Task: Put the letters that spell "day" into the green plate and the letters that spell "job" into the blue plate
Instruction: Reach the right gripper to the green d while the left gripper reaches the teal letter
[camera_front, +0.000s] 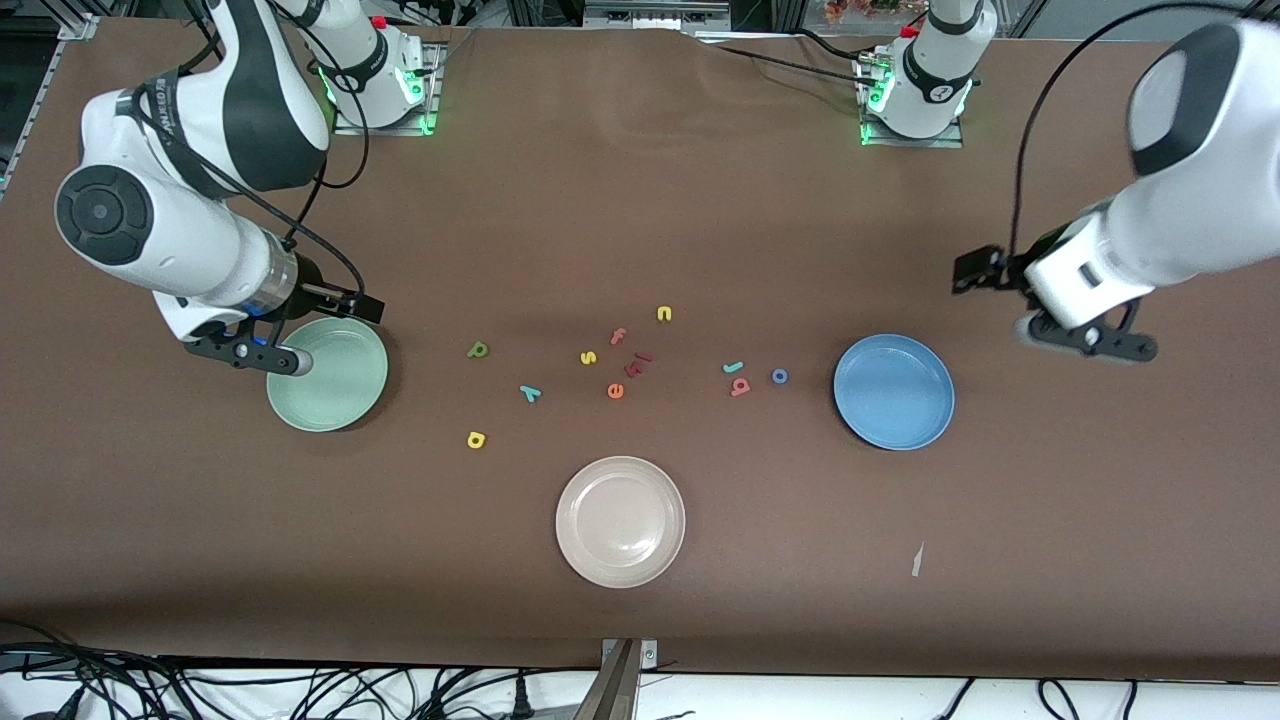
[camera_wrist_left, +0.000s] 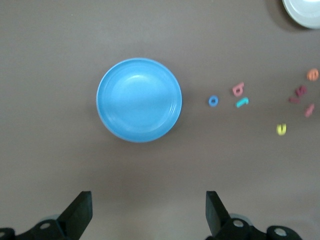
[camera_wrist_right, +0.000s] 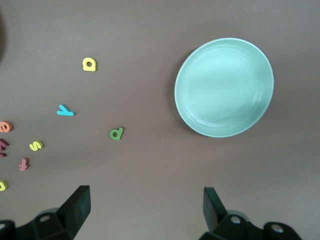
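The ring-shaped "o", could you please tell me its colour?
Blue "o", clearest in the left wrist view.

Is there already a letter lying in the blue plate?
No, the blue plate is bare inside; the blue "o" lies on the table beside it.

place: robotics lab | evidence: bolted arm bases (camera_front: 385, 95), brown-covered table (camera_front: 640, 620), loose cables (camera_front: 200, 690)
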